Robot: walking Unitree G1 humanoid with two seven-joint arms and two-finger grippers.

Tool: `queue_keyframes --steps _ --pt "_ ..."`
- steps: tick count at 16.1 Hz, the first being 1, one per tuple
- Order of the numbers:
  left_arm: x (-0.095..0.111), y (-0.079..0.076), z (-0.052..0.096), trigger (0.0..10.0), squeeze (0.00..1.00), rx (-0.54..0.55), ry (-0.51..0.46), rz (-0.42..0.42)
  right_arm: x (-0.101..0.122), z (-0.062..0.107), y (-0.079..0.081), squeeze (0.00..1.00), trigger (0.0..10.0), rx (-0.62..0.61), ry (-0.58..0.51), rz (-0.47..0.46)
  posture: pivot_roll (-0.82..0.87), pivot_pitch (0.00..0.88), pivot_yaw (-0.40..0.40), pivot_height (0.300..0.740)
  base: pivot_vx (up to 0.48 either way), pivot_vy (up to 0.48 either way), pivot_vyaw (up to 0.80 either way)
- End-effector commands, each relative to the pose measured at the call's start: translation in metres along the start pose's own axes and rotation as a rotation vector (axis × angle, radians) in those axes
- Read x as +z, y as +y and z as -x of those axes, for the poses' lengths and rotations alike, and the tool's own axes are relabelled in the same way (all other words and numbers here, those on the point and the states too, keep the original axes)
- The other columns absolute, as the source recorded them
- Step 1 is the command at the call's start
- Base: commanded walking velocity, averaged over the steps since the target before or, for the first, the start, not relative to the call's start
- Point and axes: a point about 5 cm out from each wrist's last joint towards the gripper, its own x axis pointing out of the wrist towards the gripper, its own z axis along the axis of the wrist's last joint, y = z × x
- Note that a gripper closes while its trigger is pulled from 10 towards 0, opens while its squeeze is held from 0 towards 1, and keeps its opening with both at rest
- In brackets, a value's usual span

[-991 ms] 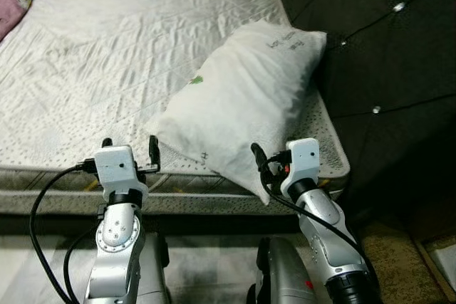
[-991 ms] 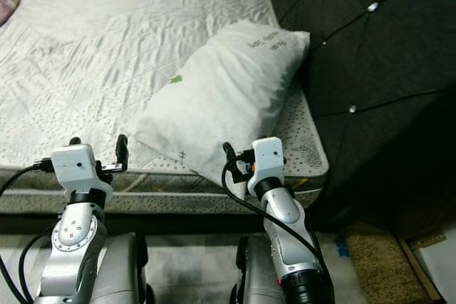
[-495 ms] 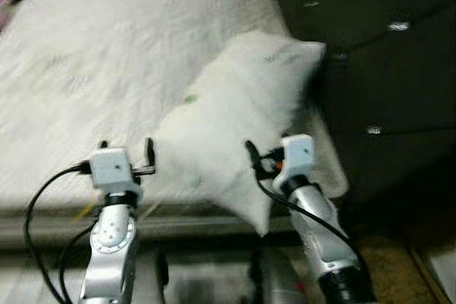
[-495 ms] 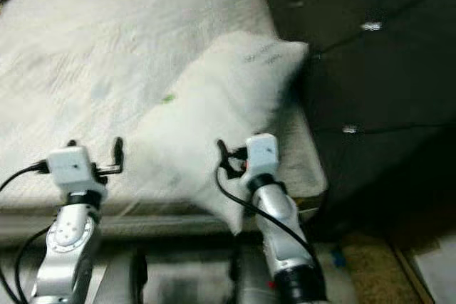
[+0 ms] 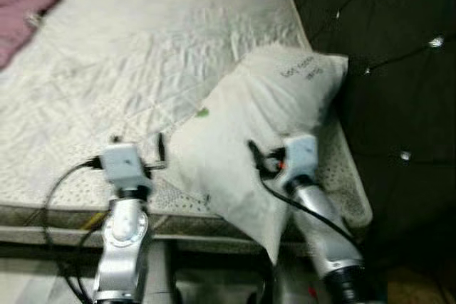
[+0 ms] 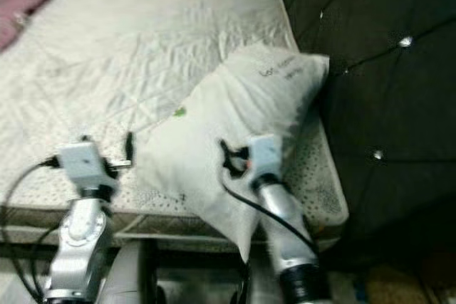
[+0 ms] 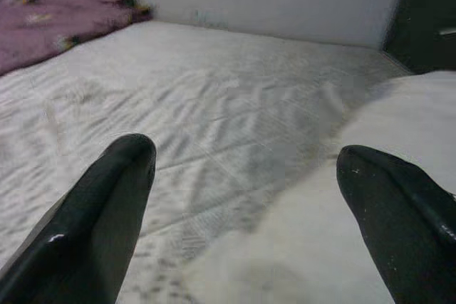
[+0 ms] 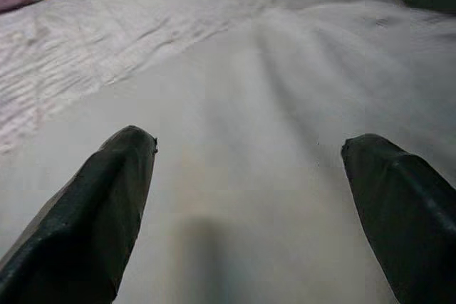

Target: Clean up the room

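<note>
I hold right gripper fingers spread wide over the skewed pillow, ready to grab; left gripper also wide, flanking its edge above mattress.

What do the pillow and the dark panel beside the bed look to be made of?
The pillow: soft white woven fabric over stuffing, judging by its matte, creased, puffed look. The dark panel: padded upholstery, perhaps leather or fabric, with tufted diamond seams and shiny studs. Both grippers, left and right, are open.

Matt cloth pillow, quilted mattress — glossy black pincer fingers
</note>
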Motion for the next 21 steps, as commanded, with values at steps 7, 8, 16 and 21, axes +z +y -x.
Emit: queue_keyframes --steps 7,8,16,21 --pt "-0.002 0.001 0.001 10.0 0.0 0.009 0.005 -0.021 -0.001 -0.001 -0.002 0.0 10.0 0.018 0.015 0.023 0.03 0.121 -0.071 0.54 0.0 0.0 0.0" --pt "-0.002 0.001 0.002 10.0 0.0 0.01 0.006 -0.022 0.0 0.0 -0.003 0.0 10.0 0.06 0.021 0.033 0.02 0.12 -0.07 0.54 0.0 0.0 0.0" --pt "-0.005 0.003 0.008 10.0 0.0 0.003 0.034 -0.031 -0.016 0.001 0.005 0.0 10.0 0.282 0.257 0.082 0.03 0.124 -0.072 0.54 0.0 0.0 0.0" --pt "-0.004 0.006 0.01 10.0 0.0 -0.003 0.042 -0.034 -0.012 -0.007 0.024 0.0 0.0 0.311 0.281 -0.001 0.06 0.126 -0.069 0.54 0.0 0.0 0.0"
